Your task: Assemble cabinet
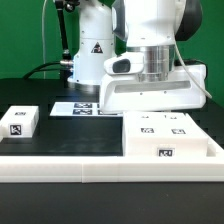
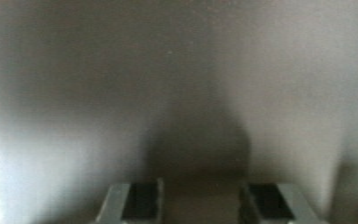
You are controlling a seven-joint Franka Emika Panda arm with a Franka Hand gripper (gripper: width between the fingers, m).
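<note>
1. Black bench top with a bright green backdrop behind it. A white rail runs along the near edge.
2. From my remote seat, the cabinet is the big white block by the near edge, toward the corner on the exterior view's right, just behind the rail. I count four tags on its top and one on the face toward the camera. Its far side and its base are hidden.
3. The arm is cut off by the top of the picture. Its wide white hand block hangs just above the cabinet's far edge, and I can't see any fingers under it from that camera.
4. The wrist view is mush: a blurred pale grey surface fills it, and I can't tell which part that is. The gripper shows two fingers standing apart with a dim gap between them. I can't make out anything held there, but I read it as closed on the cabinet's far part.
5. A small white box with two tags sits by the edge on the exterior view's left, well apart from the cabinet.
6. The marker board lies flat mid-bench, partly covered by the hand block. The robot base with its triangle sticker stands at the far edge.
</note>
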